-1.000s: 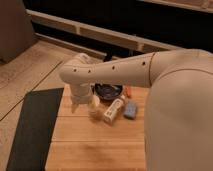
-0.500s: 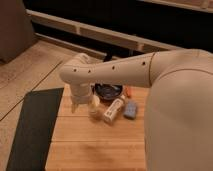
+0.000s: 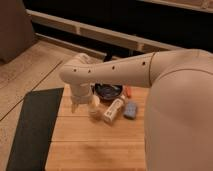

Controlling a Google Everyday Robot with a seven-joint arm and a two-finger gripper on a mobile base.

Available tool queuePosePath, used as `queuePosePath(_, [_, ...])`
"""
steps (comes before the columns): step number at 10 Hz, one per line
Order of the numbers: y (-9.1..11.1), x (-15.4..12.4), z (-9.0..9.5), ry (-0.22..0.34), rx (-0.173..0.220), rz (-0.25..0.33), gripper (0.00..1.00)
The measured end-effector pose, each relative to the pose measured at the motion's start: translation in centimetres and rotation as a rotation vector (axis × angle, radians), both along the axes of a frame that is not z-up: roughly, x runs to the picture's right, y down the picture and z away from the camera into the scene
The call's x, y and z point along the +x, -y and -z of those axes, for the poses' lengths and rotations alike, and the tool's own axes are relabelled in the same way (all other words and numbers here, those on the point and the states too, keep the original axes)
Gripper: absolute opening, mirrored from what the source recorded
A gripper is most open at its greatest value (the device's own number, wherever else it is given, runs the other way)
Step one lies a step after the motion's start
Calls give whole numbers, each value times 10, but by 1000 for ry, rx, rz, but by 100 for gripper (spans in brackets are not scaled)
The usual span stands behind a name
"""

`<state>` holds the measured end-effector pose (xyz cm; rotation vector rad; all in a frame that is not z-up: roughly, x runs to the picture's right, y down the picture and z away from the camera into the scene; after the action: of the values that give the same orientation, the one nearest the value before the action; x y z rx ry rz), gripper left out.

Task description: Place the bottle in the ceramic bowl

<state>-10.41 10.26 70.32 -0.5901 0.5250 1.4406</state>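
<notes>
The white bottle [image 3: 114, 110] with a yellowish label lies on its side on the wooden table [image 3: 100, 145], just in front of the dark glossy ceramic bowl [image 3: 109, 91]. My arm reaches in from the right and bends down at the elbow. My gripper [image 3: 78, 104] hangs below it at the table's left side, left of a cream cup [image 3: 94, 107] and well left of the bottle. The arm hides part of the bowl.
A small blue block [image 3: 131, 110] lies right of the bottle. A small orange thing [image 3: 128, 92] sits right of the bowl. A dark mat [image 3: 32, 130] covers the floor left of the table. A low ledge and dark wall run behind.
</notes>
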Motion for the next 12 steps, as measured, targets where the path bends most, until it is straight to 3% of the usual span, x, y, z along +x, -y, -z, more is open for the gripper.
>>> queuePosePath(9, [4,0,-1,-1,10,2,65])
queuePosePath(10, [19,1,-6,-1,50,3,65])
queuePosePath(12, [77,19,-15,-27,208,23,65])
